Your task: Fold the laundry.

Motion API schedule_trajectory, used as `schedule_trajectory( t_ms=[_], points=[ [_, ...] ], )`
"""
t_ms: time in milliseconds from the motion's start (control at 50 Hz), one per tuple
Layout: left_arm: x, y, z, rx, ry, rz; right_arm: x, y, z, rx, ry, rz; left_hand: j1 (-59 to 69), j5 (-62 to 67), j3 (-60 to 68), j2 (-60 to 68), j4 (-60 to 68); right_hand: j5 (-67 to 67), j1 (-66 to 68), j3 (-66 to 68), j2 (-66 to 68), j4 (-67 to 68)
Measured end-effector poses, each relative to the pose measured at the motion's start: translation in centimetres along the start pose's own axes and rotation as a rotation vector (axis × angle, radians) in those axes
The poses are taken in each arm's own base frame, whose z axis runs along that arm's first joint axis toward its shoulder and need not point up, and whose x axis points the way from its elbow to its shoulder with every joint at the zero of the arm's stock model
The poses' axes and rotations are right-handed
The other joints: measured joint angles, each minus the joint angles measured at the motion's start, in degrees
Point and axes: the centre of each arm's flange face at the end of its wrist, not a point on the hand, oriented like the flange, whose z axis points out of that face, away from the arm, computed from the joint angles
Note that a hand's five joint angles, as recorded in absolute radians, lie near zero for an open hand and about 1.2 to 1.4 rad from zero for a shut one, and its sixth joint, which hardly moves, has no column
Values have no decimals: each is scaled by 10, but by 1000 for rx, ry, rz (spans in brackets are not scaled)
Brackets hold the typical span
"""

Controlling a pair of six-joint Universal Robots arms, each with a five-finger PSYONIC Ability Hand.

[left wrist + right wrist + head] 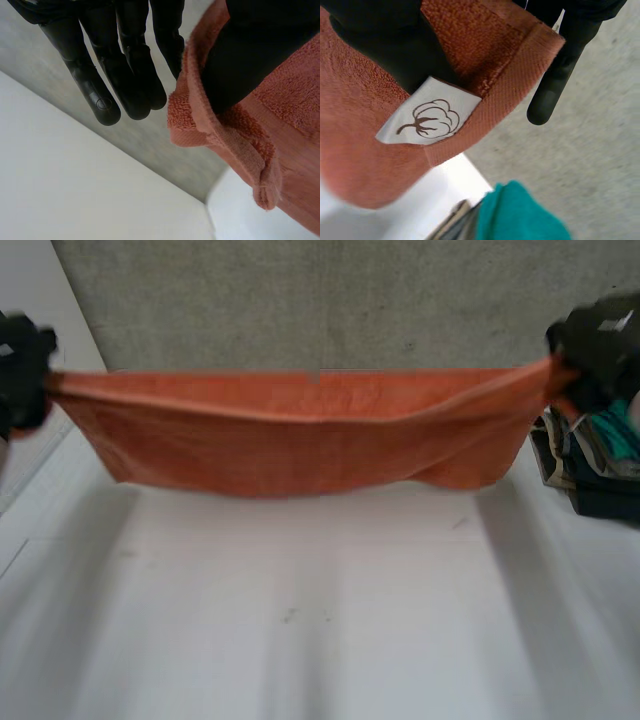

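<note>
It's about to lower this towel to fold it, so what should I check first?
1. Left hand pinches a towel corner: ok.
2. Right hand pinches the corner with the label: ok.
3. Upper edge stretched between the hands: ok.
4. Towel hangs smooth: not ok, a fold sags near the right hand.
5. Table beneath is bare: ok.
6. Laundry pile apart from the towel: ok.

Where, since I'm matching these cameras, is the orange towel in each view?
Head view: orange towel stretched between left hand and right hand, over the table.
Left wrist view: its corner pinched by the left hand.
Right wrist view: its labelled corner pinched by the right hand.
Shared landmark: grey surface beyond the table.
</note>
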Motion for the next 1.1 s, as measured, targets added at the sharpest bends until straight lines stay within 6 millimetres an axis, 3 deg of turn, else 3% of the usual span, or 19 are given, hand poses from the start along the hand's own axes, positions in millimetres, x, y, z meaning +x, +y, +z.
schedule_trajectory(
  t_ms=[60,120,220,340,420,460,500,600,680,760,840,940,960,980,1100],
  points=[
    [-14,-23,-12,31,33,7,15,-23,-16,0,7,-47,0,9,2,1,0,0,6,0,0,0],
    [-17,-28,-18,5,109,-1,20,-30,-23,-34,-6,-94,0,9,2,1,0,0,6,0,0,0],
    [-3,0,-9,-134,261,-49,6,-2,-6,-170,-96,-162,0,9,2,1,1,0,6,0,0,0],
    [25,52,27,-276,348,-83,-28,47,33,-302,-177,-196,0,9,2,1,2,0,7,0,0,0],
    [38,64,52,-284,341,-68,-37,55,61,-266,-120,-171,0,9,2,1,2,0,7,0,0,0],
    [44,57,77,-225,297,-47,-36,50,82,-172,-34,-127,0,9,2,1,2,0,7,0,0,0],
    [41,38,99,-122,223,-33,-27,31,103,-13,84,-57,0,9,2,1,2,0,12,1,0,0],
    [12,-20,135,185,-18,-60,5,-21,120,356,298,82,0,9,2,1,2,0,13,1,0,0],
    [-15,-53,137,354,-154,-102,18,-43,117,498,365,127,0,9,2,1,2,0,13,1,0,0],
    [-20,-55,131,376,-176,-118,19,-44,116,510,364,137,0,9,2,1,2,0,12,1,0,0],
    [-4,-33,117,294,-122,-135,3,-21,120,403,287,128,0,9,2,1,2,0,12,1,0,0],
    [40,14,95,116,10,-155,-34,27,124,220,119,114,0,9,2,2,2,0,12,1,0,0],
    [40,14,95,116,10,-155,-34,27,124,220,119,114,0,9,2,2,2,0,12,1,0,0],
    [60,33,83,47,67,-163,-56,57,123,121,23,107,0,9,3,2,2,0,12,1,0,0],
    [109,72,48,-105,209,-180,-97,114,113,-54,-123,70,0,9,3,2,2,0,12,1,0,-1]
  ],
)
